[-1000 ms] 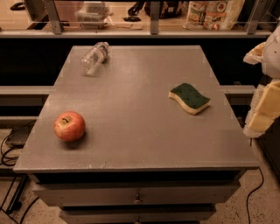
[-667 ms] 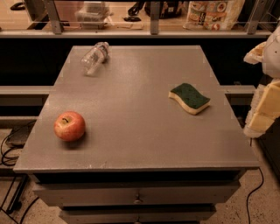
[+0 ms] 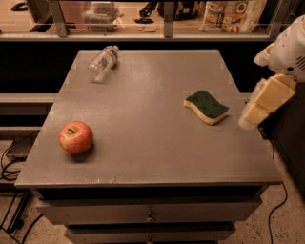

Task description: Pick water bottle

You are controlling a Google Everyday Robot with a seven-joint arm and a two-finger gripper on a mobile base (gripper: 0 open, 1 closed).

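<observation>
The water bottle point(image 3: 103, 62) is a small clear crinkled bottle lying on its side at the far left of the grey table point(image 3: 147, 143). My gripper point(image 3: 265, 102) hangs at the right edge of the view, beside the table's right edge and just right of the sponge. It is far from the bottle and holds nothing that I can see.
A red apple point(image 3: 76, 137) sits near the front left of the table. A green and yellow sponge point(image 3: 207, 106) lies at the right. A shelf with bags and boxes point(image 3: 231, 14) runs behind the table. Cables point(image 3: 9, 157) lie on the floor at the left.
</observation>
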